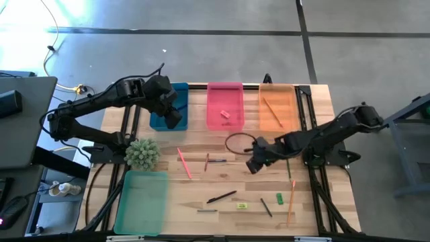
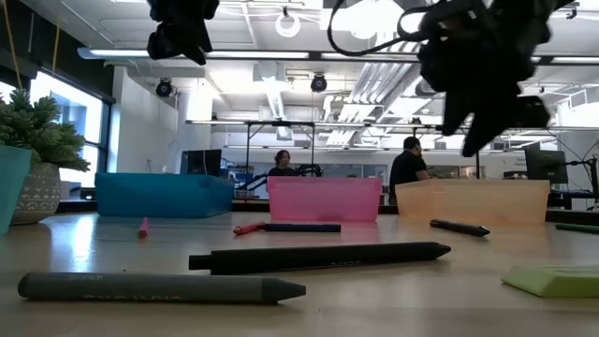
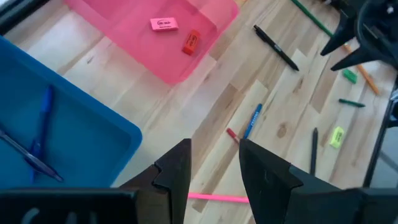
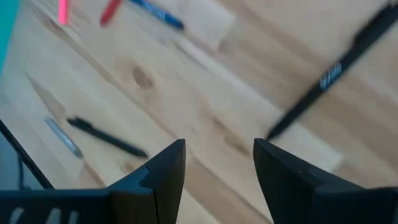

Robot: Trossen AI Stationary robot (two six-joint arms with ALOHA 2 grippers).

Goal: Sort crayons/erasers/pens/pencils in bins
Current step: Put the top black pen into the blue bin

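Nearest the low camera, a dark grey crayon (image 2: pixel 154 287) lies flat across the tabletop (image 1: pixel 316 202), with a black pen (image 2: pixel 318 256) just behind it, both long axes running side to side.

Bins first, since they're the big stuff. Green bin (image 1: pixel 142 200) sits at the front left beside a potted plant (image 1: pixel 142 153); I can't see anything in it. Blue bin (image 1: pixel 169 106), pink bin (image 1: pixel 224 105) and orange bin (image 1: pixel 277 106) line up along the far edge. Blue one has a couple of blue pens (image 3: pixel 38 140), pink one has a pink eraser (image 3: pixel 164 23) and a red eraser (image 3: pixel 191 42), orange one holds a long orange pencil (image 1: pixel 272 111).

Left gripper (image 1: pixel 172 115) hovers over the blue bin, jaws apart and holding nothing. Right gripper (image 1: pixel 256 161) hangs above the middle of the tabletop, jaws also apart and empty.

What matters for the next grab, I'd say: another black pen lies just behind and to the right of the right jaws, its long axis slanted. Right arm is clearly the nearer one. A blue pen (image 1: pixel 215 160) and a pink pencil-like stick (image 1: pixel 184 163) lie between the two arms.

Small bits up front on the right: a yellow eraser (image 1: pixel 242 206), a green eraser (image 1: pixel 279 198), an orange pencil (image 1: pixel 291 202).
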